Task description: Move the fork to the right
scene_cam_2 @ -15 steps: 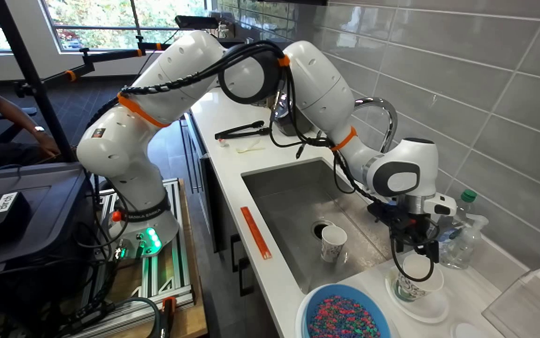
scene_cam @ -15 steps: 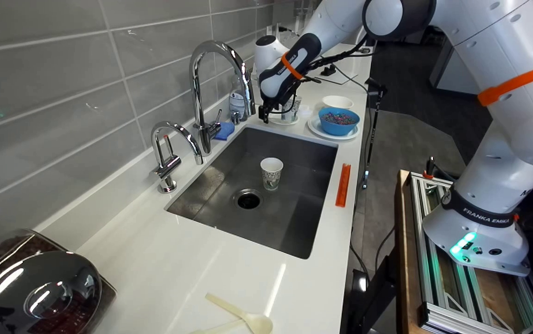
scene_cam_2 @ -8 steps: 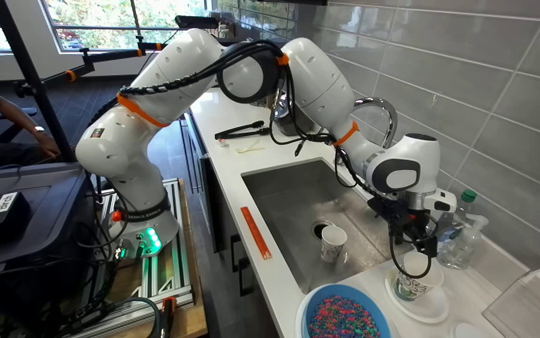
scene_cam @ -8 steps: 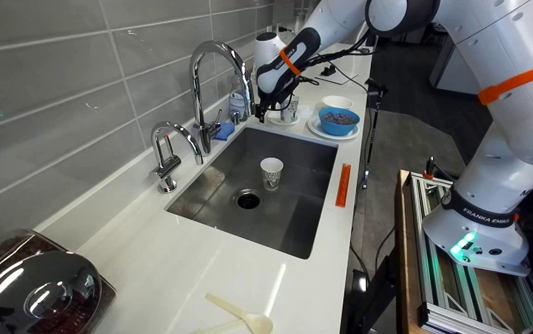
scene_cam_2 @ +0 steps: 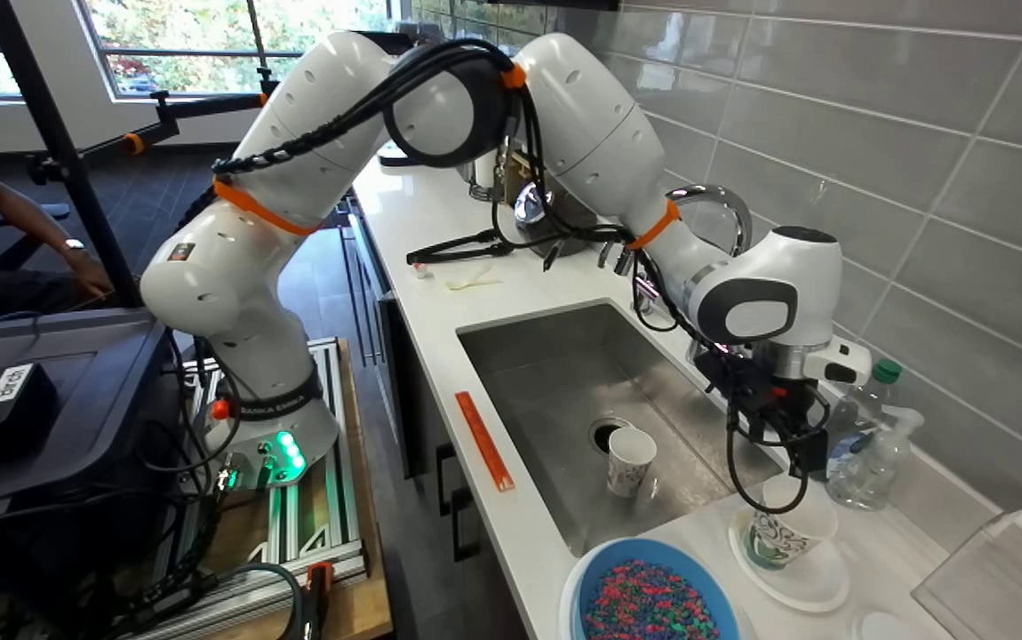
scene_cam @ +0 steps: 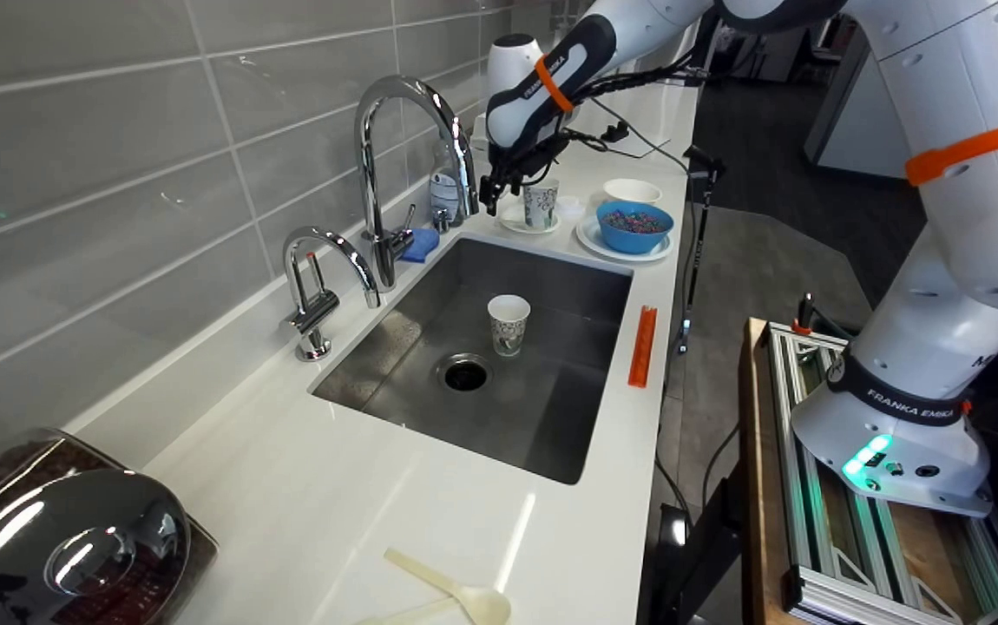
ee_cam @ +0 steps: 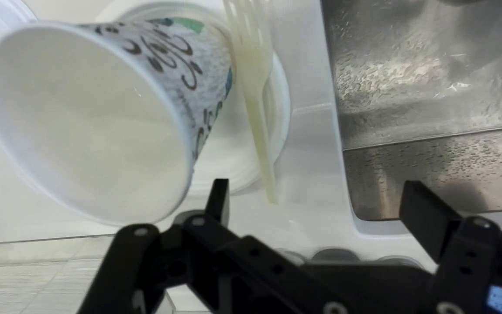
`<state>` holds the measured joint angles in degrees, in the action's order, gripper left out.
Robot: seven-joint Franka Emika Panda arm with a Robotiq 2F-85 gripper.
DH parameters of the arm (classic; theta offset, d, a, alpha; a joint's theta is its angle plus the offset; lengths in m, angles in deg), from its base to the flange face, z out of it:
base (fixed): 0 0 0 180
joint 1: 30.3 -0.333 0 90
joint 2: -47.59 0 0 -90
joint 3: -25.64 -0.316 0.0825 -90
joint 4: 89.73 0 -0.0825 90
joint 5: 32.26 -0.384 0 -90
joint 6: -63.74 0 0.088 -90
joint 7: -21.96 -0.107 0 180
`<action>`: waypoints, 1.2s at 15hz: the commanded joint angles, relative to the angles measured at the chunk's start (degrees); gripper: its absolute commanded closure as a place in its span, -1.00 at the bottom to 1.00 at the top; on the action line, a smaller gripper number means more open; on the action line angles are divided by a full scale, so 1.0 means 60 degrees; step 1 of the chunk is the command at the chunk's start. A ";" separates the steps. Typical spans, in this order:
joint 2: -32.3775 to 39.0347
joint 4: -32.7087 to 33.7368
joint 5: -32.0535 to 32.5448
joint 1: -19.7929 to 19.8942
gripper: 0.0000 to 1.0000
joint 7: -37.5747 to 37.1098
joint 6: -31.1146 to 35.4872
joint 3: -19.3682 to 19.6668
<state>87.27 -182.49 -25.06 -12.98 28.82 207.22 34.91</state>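
Gripper (ee_cam: 317, 196) just crept up a bit, fingers (ee_cam: 220, 201) spread wide, nothing in them. Fork (ee_cam: 254, 98) lies across the plate (ee_cam: 280, 107), right of the cup (ee_cam: 102, 122) in the wrist view, so imo either already placed or not grabbed yet.

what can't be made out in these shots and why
Fork: tine tips cut off by the wrist view's top edge.
Blue bowl: partly cut off by an exterior view's bottom edge.
Pale piece by the spoon: cut off by an exterior view's bottom edge, kind unclear.
Person: face beyond an exterior view's left edge.
Bottle label: too small to read, exterior view.
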 commanded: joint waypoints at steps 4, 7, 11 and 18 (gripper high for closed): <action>-0.2145 -0.2355 -0.1197 0.0473 -1.00 0.0781 0.0076 -0.0481; -0.2966 -0.3298 -0.1561 0.0504 -1.00 0.0893 0.0505 -0.0422; -0.3894 -0.4403 -0.1707 0.0409 -1.00 0.1112 0.0594 -0.0275; -0.5002 -0.6206 -0.1804 0.0260 -1.00 0.1489 0.0961 -0.0146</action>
<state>61.25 -213.50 -34.51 -10.64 35.38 210.58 33.32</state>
